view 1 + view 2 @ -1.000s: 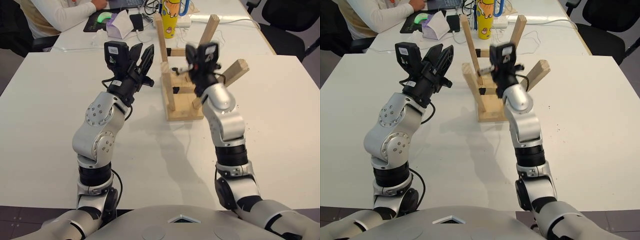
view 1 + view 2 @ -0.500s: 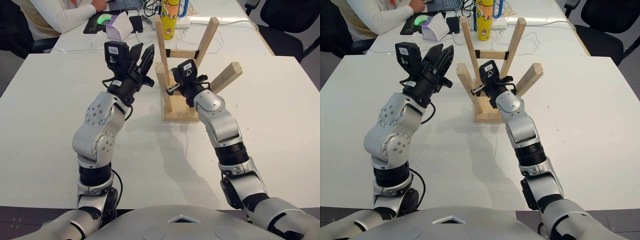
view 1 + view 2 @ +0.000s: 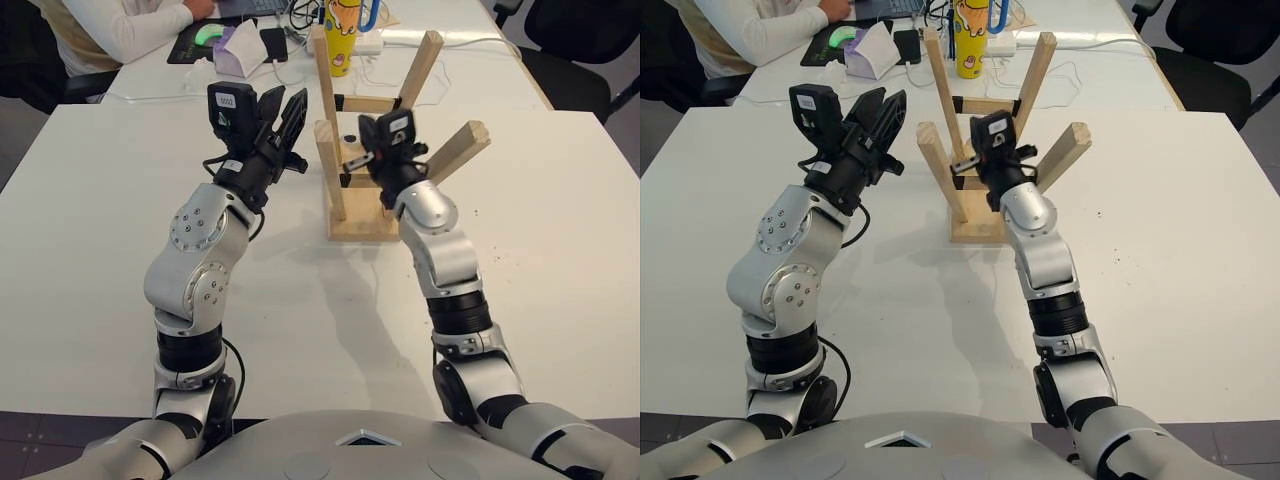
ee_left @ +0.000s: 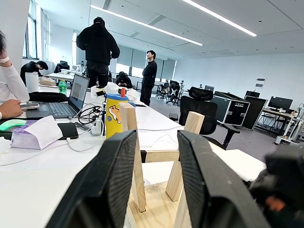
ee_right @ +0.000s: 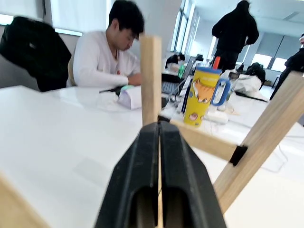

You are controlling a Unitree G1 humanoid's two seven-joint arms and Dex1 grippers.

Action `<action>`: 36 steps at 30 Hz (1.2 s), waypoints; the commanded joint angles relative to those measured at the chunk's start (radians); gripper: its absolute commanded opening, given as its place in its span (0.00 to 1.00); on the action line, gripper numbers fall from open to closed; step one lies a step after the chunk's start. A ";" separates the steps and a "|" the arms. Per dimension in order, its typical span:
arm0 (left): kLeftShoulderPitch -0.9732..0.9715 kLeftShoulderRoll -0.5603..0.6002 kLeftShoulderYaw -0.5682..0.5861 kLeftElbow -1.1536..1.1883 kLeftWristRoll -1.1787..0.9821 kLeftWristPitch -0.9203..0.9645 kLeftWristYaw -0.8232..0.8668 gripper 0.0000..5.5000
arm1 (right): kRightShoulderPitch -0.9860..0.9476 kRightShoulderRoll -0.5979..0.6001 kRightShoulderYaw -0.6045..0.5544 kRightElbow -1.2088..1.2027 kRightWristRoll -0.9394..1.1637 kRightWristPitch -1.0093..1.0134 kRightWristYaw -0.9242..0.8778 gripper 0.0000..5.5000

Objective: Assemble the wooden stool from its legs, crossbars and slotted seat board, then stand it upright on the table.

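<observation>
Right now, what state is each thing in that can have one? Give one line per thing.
stool: upside down on the table, legs pointing up.
left gripper: jaws open, beside the stool.
right gripper: jaws shut, among the legs.
yellow mug: upright.
laptop: open.

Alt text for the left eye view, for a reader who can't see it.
An upside-down wooden stool rests on a white table, its four legs pointing up. The right gripper, jaws shut, is among the legs; the left gripper hovers open just left of the stool. A yellow mug stands farther back.
</observation>
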 commanded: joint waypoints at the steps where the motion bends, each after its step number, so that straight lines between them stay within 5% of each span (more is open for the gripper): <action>1: -0.011 0.003 -0.002 0.009 0.006 -0.006 -0.001 0.28 | -0.073 0.025 -0.044 -0.074 0.039 -0.003 -0.019 0.00; 7: -0.008 0.002 -0.005 0.007 0.007 -0.012 -0.001 0.28 | -0.158 0.042 -0.069 -0.079 0.050 -0.003 -0.047 0.00; 12: -0.012 0.003 -0.003 0.012 0.004 -0.011 -0.004 0.28 | -0.014 -0.038 0.085 0.154 -0.058 0.128 0.040 0.00; 18: -0.014 0.002 -0.003 0.012 0.001 -0.009 -0.004 0.28 | 0.107 -0.068 0.129 0.344 -0.067 0.202 0.108 0.00; 31: -0.012 0.009 0.005 0.014 0.000 -0.008 -0.006 0.28 | -0.062 0.046 -0.065 0.054 0.016 -0.173 -0.040 0.00; 36: -0.010 0.006 0.015 0.031 0.007 -0.013 0.004 0.28 | -0.238 0.040 -0.170 -0.077 0.102 -0.117 -0.100 0.00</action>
